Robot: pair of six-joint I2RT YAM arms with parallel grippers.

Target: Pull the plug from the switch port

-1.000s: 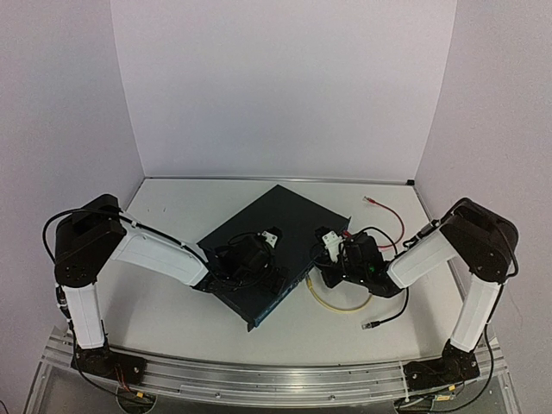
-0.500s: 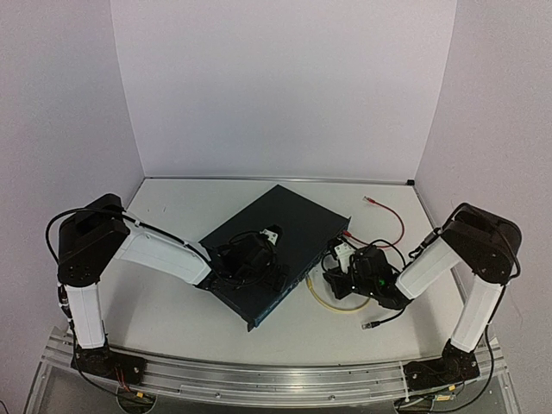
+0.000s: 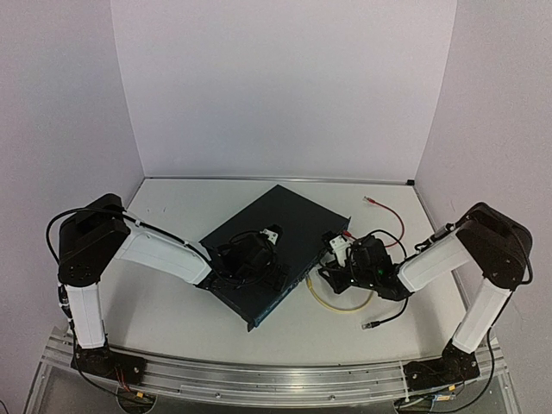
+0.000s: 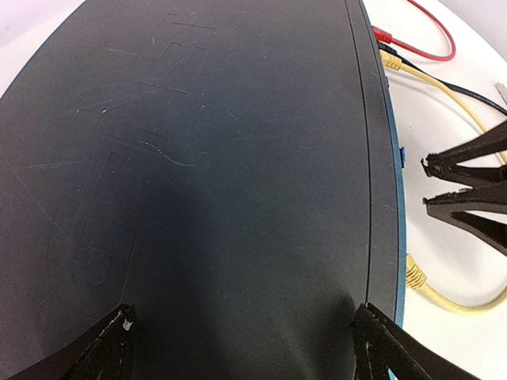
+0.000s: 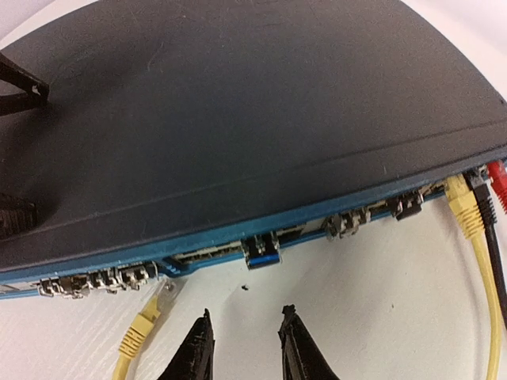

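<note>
The dark blue-black switch (image 3: 280,233) lies at an angle mid-table, its socket face toward the right arm. My left gripper (image 3: 266,252) is open, its fingers spread wide and resting on the switch's top (image 4: 222,158). My right gripper (image 5: 245,336) is open and empty, a short way in front of the socket face (image 5: 206,245), pointing at a small blue-tabbed plug (image 5: 262,251) that sits in a port. A yellow plug (image 5: 144,318) lies with its clear tip at the face to the left. I cannot tell whether it is inserted. Yellow (image 5: 462,202), black and red plugs sit at the right end.
A yellow cable loop (image 3: 341,304) lies on the table under the right wrist. A black cable ends in a loose plug (image 3: 371,325) near the front. A red lead (image 3: 390,216) curls at the back right. White walls close in the back and sides.
My right arm has shifted a little and its gripper has settled in front of the switch's socket face. The left gripper and the switch have not moved.
</note>
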